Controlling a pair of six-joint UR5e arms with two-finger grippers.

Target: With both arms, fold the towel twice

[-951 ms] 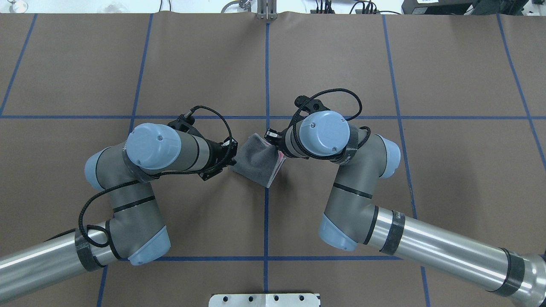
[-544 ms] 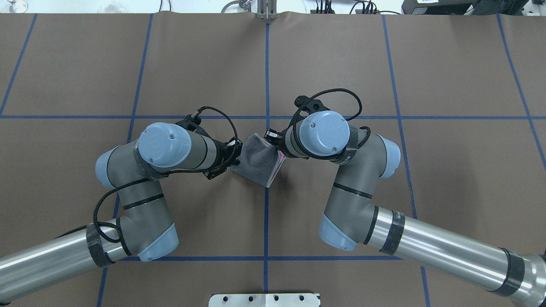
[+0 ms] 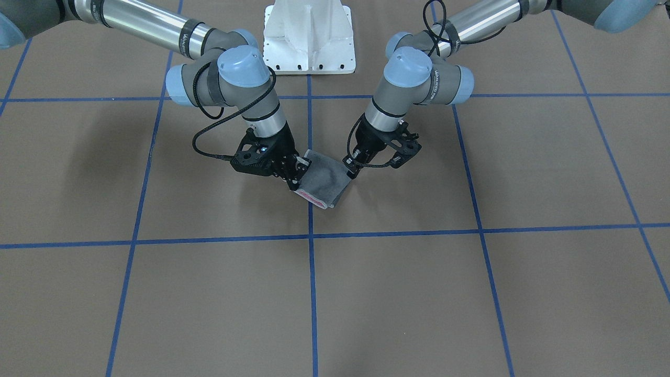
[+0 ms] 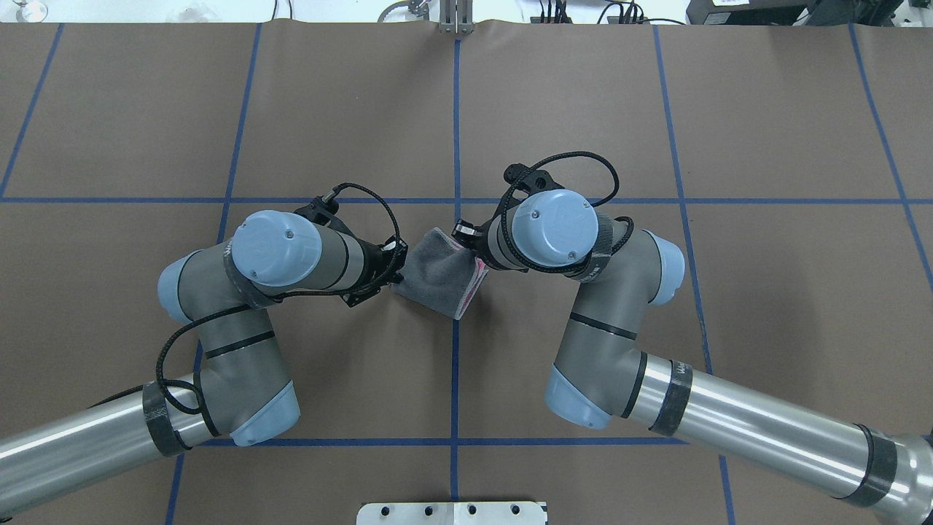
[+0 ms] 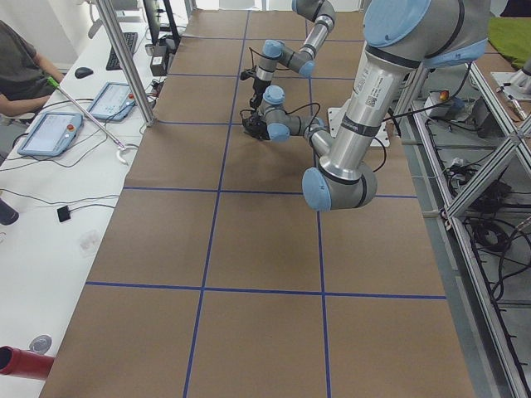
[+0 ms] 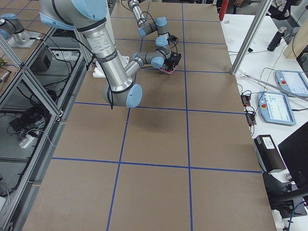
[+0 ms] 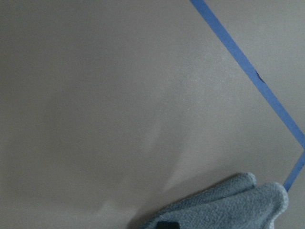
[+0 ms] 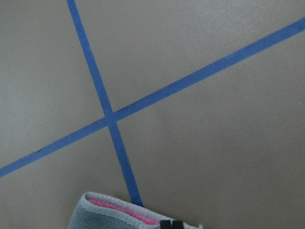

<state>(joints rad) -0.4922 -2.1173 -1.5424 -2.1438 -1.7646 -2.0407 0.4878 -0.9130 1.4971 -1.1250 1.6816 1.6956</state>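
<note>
Towel: You find the towel (image 3: 324,180) near the middle of the table (image 3: 419,293), lying over a blue tape line (image 3: 310,230). It is folded with the dark grey face outward. A pink strip (image 8: 119,210) shows between the stitched borders along one open edge.
Right tool: The right tool (image 3: 292,177) is clamped on that open edge. By my judgement this pins the stacked layers so they do not slide apart.
Left tool: The left tool (image 3: 352,168) touches the corner on the towel's other side. Its fingers are together.
Why both sides: One tool on each side likely keeps the cloth flat and square for the next fold.
Stage: Pink caught between grey layers suggests at least one fold is made.
Writing: Small lettering (image 3: 435,80) runs along the arms' tubes, too small to read. The towel shows no label.
</note>
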